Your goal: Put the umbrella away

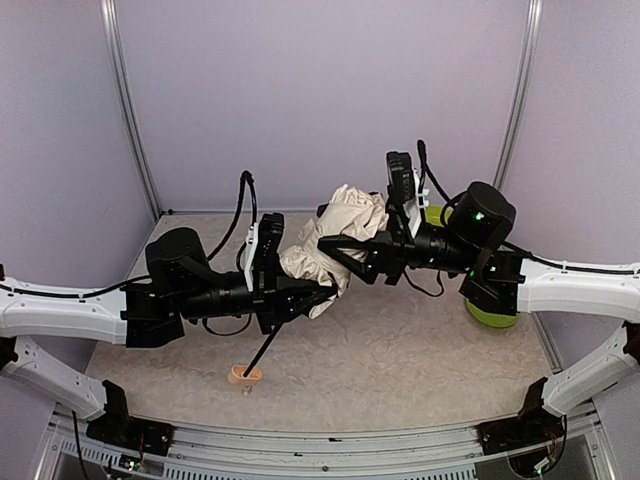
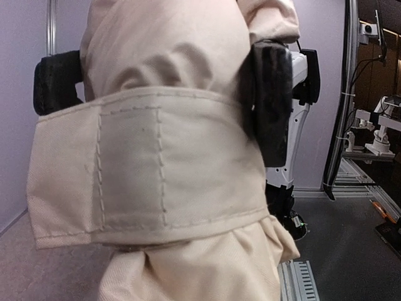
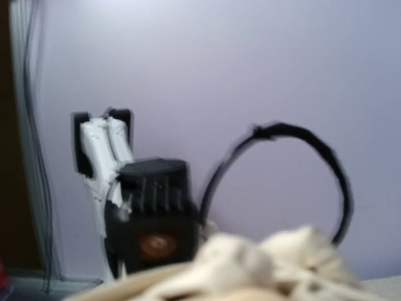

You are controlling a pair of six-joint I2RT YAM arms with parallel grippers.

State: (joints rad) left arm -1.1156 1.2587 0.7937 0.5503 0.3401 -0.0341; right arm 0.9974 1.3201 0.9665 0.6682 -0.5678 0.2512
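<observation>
The umbrella (image 1: 340,230) is a folded cream bundle held above the table between both arms. Its thin black shaft (image 1: 268,348) slants down to the small beige handle (image 1: 243,374) near the front edge. My left gripper (image 1: 318,293) is shut on the bundle's lower end. In the left wrist view the fabric (image 2: 169,75) fills the frame, a stitched strap (image 2: 144,175) wrapped round it, hiding my own fingers. My right gripper (image 1: 336,260) stands open, its black fingers (image 2: 270,94) on either side of the bundle. The right wrist view is blurred, with cream fabric (image 3: 276,263) at the bottom.
A lime-green round object (image 1: 492,312) lies under the right arm at the table's right side. Purple walls and metal posts (image 1: 130,110) close in the back and sides. The left arm's wrist (image 3: 153,213) and its cable loop face the right camera.
</observation>
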